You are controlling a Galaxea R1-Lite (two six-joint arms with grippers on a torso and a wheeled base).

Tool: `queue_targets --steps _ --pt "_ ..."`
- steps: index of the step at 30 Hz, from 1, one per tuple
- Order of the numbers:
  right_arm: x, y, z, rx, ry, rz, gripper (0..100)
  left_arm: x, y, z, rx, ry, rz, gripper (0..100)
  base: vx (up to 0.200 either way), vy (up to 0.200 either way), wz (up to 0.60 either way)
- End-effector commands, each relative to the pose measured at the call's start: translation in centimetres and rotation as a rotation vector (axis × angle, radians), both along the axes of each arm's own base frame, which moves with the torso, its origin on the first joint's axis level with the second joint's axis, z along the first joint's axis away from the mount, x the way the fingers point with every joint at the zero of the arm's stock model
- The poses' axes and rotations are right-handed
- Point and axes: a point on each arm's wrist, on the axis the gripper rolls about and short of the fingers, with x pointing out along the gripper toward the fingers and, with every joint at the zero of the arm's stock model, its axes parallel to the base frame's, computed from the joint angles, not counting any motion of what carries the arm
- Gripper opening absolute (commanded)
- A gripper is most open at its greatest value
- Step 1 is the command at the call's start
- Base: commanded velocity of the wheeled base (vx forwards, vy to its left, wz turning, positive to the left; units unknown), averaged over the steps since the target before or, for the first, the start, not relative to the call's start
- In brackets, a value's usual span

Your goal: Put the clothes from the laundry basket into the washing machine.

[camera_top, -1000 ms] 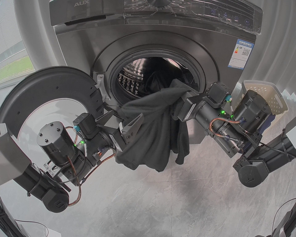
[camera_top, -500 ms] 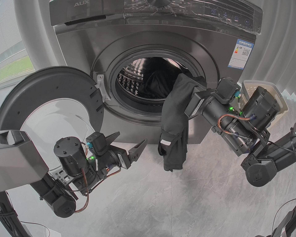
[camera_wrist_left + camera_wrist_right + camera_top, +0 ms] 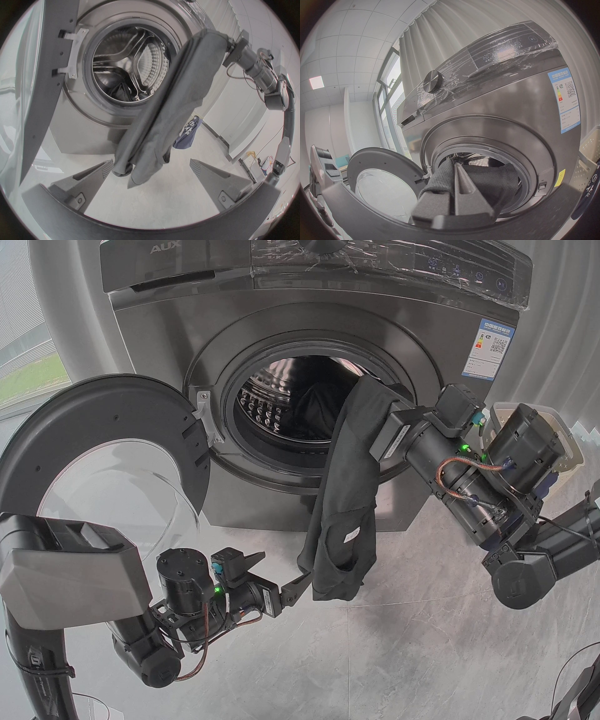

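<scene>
Fingers [image 3: 468, 200] of the right gripper [image 3: 455, 170] are clamping a dark garment [image 3: 347, 490] that is hanging at the washing machine [image 3: 300, 321] opening's right edge, while the left gripper [image 3: 279, 572] is hovering spread wide beside its hem.

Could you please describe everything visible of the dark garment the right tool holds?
The dark garment is black, soft, knit-looking cloth with a small pale label low down. The right tool is shut on its top at the washing machine's open mouth. It hangs limp down the front, lower end free, near the open left tool; contact there is unclear.
</scene>
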Motion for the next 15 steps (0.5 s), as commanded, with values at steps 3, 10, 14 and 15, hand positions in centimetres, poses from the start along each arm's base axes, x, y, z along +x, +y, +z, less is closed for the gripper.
queue_targets --steps 3,10,14,15 --pt "1.0 1.0 -0.5 0.001 0.001 0.005 0 0.2 -0.7 -2.4 0.03 0.057 -0.016 100 0.0 0.0 0.0" --pt "2.1 2.7 -0.5 0.012 -0.012 0.02 0 1.5 -1.6 -4.2 0.043 0.066 -0.018 100 0.0 0.0 0.0" --pt "2.4 3.4 -0.3 0.029 -0.022 0.033 0 2.5 -1.9 -5.1 0.043 0.06 -0.008 100 0.0 0.0 0.0" --pt "2.5 3.5 -0.3 0.032 -0.024 0.034 0 2.7 -2.0 -5.2 0.041 0.057 -0.006 100 0.0 0.0 0.0"
